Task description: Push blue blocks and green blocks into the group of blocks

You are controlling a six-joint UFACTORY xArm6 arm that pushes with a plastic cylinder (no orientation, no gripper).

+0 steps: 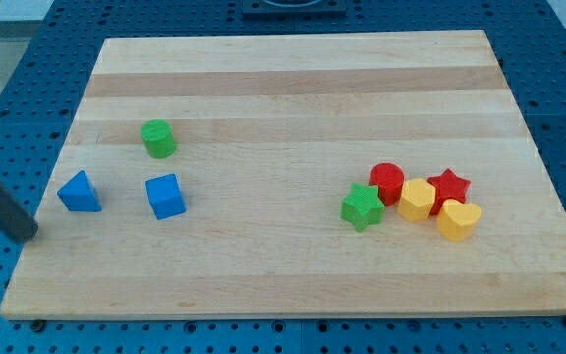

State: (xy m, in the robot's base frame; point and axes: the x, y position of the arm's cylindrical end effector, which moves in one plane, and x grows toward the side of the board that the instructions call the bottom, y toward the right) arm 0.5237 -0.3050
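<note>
Our rod has no fingers; my tip (26,236) sits at nine o'clock of the blue triangle (80,193). Pushing off-centre, we could spin it away from the group (413,201)

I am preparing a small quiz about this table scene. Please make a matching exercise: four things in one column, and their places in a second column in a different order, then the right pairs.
Things:
1. green cylinder
2. green star
3. blue triangle
4. my tip

Places:
A. at the left end of the group on the view's right
B. at the board's left edge, left of the blue blocks
C. above the blue cube, toward the view's top
D. left of the blue cube, nearest the rod

Pairs: 1-C, 2-A, 3-D, 4-B
</note>
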